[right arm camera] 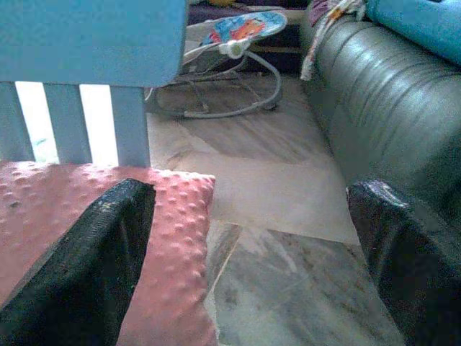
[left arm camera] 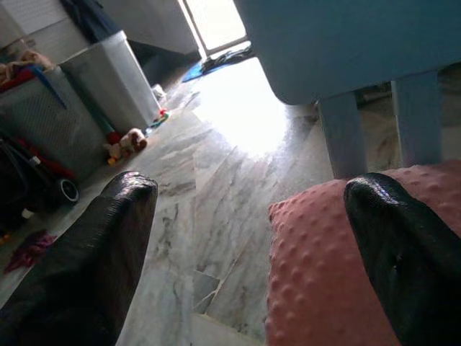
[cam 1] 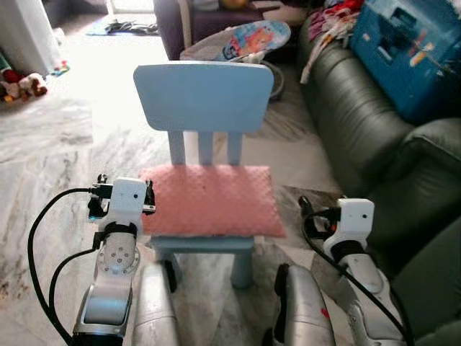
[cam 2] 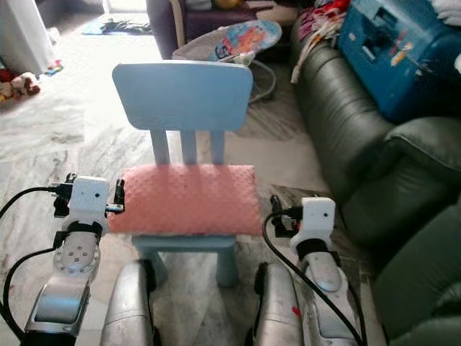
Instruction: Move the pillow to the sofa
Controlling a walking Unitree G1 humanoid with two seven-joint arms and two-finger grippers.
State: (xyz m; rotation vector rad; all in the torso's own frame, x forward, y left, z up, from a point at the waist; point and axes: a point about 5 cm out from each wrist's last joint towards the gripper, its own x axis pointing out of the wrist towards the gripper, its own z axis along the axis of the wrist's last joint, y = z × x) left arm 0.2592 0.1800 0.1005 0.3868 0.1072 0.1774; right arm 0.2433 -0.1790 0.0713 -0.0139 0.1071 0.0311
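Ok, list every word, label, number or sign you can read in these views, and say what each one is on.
No text can be read.
Blue plastic case on the dark green sofa: pale and orange marks, too blurred to read.
Baby bouncer: colourful print, no legible words.
Left gripper and right gripper housings: no markings legible.
Pink pillow and light blue chair: plain, no lettering.

Nubbly cloth pillow; glossy leather sofa
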